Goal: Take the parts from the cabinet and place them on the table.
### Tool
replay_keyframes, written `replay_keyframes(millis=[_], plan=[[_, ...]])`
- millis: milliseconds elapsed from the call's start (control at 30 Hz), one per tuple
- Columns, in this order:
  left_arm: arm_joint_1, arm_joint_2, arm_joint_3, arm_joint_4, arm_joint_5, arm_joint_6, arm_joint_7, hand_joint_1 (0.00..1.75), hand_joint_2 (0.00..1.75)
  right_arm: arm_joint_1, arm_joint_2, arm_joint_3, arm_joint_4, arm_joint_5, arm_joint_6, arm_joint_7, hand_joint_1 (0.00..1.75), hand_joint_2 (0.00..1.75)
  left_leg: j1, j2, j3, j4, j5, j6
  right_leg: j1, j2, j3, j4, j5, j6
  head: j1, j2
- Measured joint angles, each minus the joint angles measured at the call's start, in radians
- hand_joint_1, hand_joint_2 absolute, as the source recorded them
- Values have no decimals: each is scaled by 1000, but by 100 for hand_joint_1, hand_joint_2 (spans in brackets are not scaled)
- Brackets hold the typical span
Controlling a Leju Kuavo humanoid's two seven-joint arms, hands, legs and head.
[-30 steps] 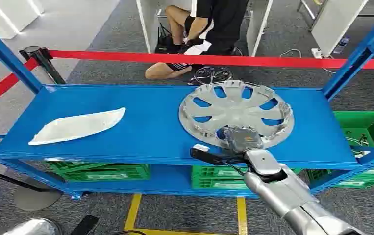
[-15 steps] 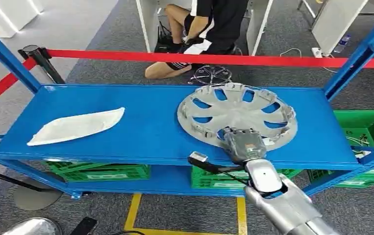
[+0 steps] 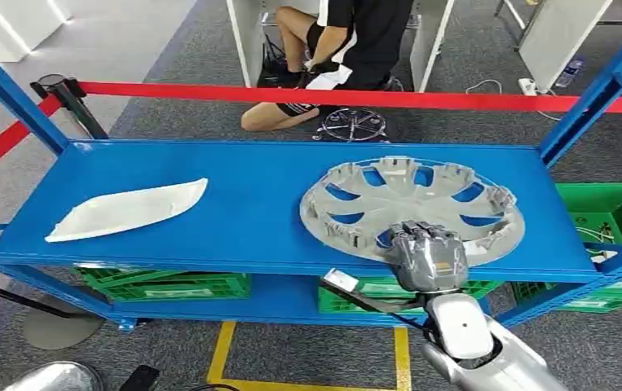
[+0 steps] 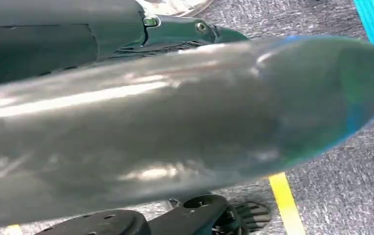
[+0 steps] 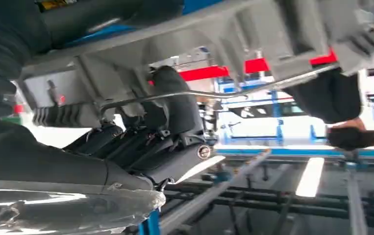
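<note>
The wheel cover [image 3: 412, 208] is a round, silver-grey plastic disc with curved spokes and openings through which the blue shelf [image 3: 250, 212] shows. It sits inner side up, clips standing around its rim, on the right half of the shelf. Its near edge is raised off the front edge of the shelf, so the disc is tilted.

The second part [image 3: 127, 210] is a pale, translucent, elongated shell, pointed at its right end. It lies flat on the left half of the shelf, near the front edge, well apart from the wheel cover.

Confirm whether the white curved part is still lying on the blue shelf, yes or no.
Yes, the white curved part lies flat on the left of the blue shelf, untouched.
</note>
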Motion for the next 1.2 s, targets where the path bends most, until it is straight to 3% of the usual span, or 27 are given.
replay_keyframes(millis=[567,733,900,933,1033,1133,1200], plan=[[0,-2,6,0,0,0,-2,0,0,22,-9,2,-24,0,-7,-16,175,175,0,0,0,0,0,0,0,0,0,0,0,0,0,0],[1,-2,7,0,0,2,-4,0,0,14,-49,13,-68,0,-77,57,175,175,0,0,0,0,0,0,0,0,0,0,0,0,0,0],[3,-2,9,0,0,7,-6,0,0,15,-84,-10,-132,0,-158,-13,175,175,0,0,0,0,0,0,0,0,0,0,0,0,0,0],[3,-3,9,0,1,9,-7,0,0,24,-85,-22,-142,-1,-166,-55,175,175,0,0,1,0,0,0,0,0,0,0,0,0,0,0],[7,-4,13,0,1,14,-10,0,0,107,-48,-128,-198,0,-187,-305,175,175,0,-2,-2,0,0,0,0,-2,-1,0,0,0,1,0],[9,-6,19,1,2,17,-16,0,0,186,59,-246,-273,-1,-191,-550,175,175,1,-2,-3,0,0,0,0,-2,-3,0,-1,0,0,0],[9,-7,24,2,2,18,-19,0,0,228,130,-303,-318,0,-195,-651,175,175,1,-2,-4,0,0,0,1,-2,-3,0,-1,0,0,0]])
